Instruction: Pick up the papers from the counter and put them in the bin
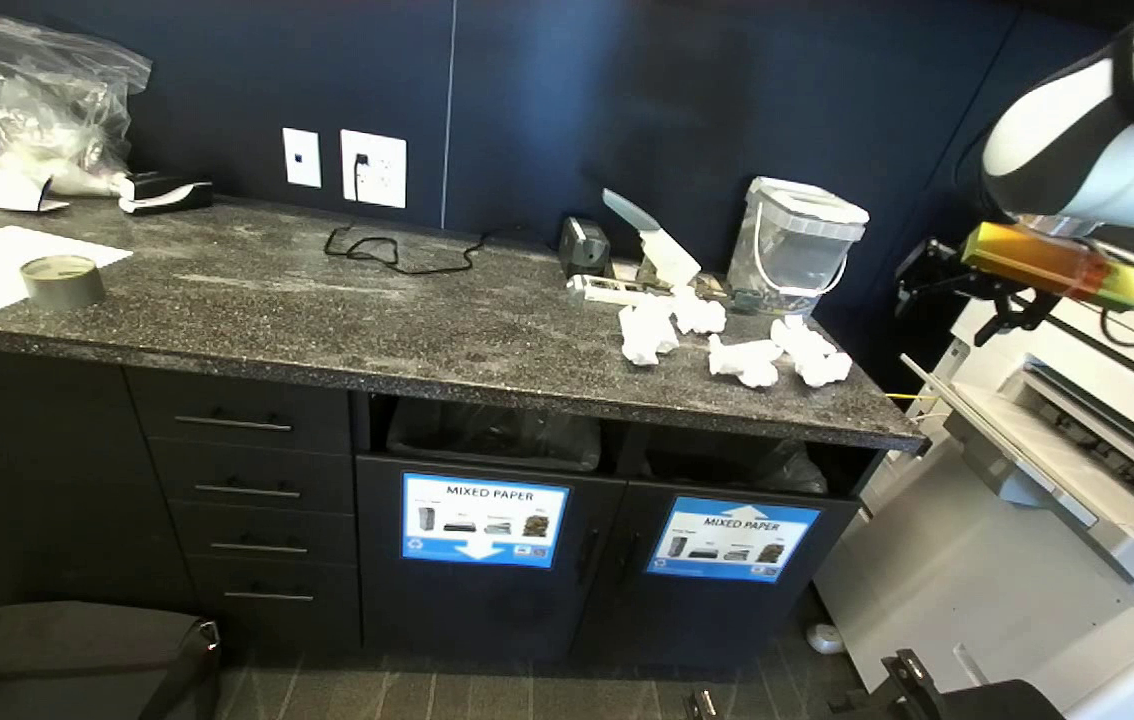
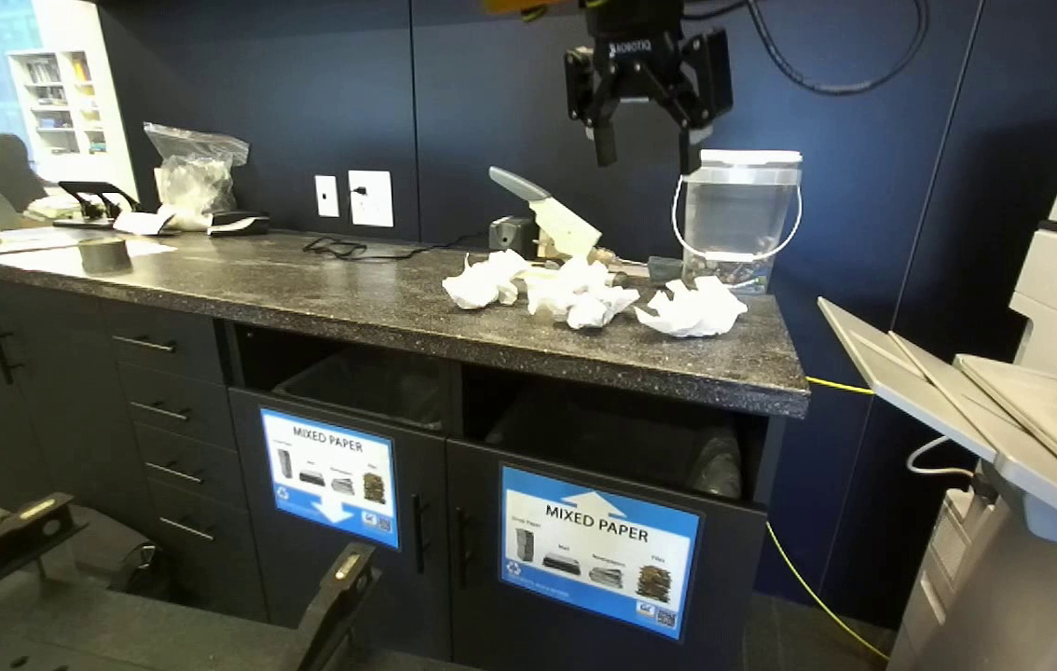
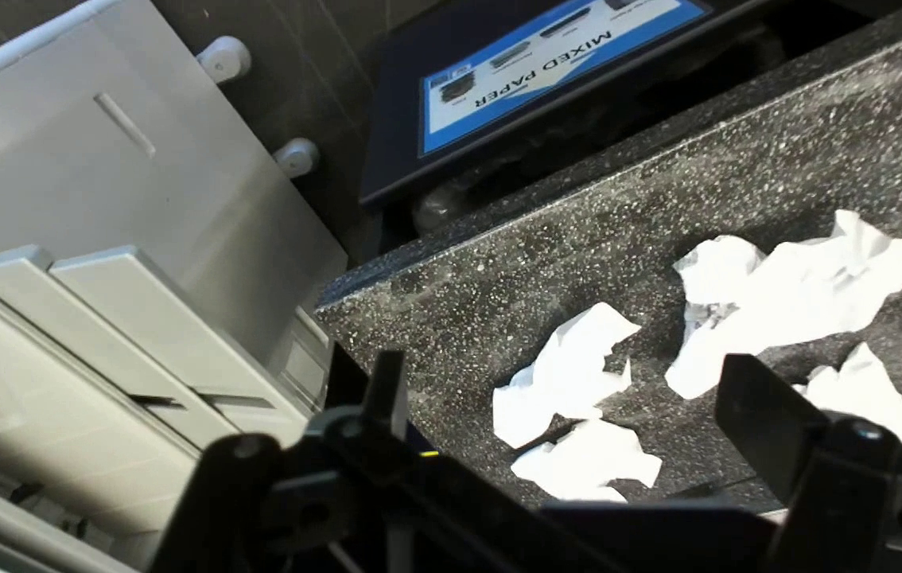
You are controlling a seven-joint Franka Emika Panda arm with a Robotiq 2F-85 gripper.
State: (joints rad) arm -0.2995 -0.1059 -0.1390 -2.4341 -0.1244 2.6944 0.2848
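Observation:
Several crumpled white papers lie on the right end of the dark speckled counter point(image 1: 307, 325): a paper point(image 1: 647, 330) at the left of the group, a paper point(image 1: 745, 360) near the front and a paper point(image 1: 812, 352) nearest the right end. In an exterior view they form a row with a middle clump point(image 2: 580, 296). Lined bins point(image 1: 497, 435) point(image 2: 622, 438) sit in the openings under the counter, above "MIXED PAPER" signs; their insides are dark. My gripper point(image 2: 647, 160) is open and empty, above the counter's right end. In the wrist view, papers point(image 3: 566, 374) show between its fingers, below them.
Behind the papers stand a clear bucket point(image 2: 741, 214) with a white lid, a knife-like tool point(image 2: 566, 219) and a small black box point(image 1: 584, 247). A printer point(image 1: 1027, 480) stands right of the counter. Tape point(image 1: 63, 282), a sheet and a plastic bag point(image 1: 57, 120) are at the left.

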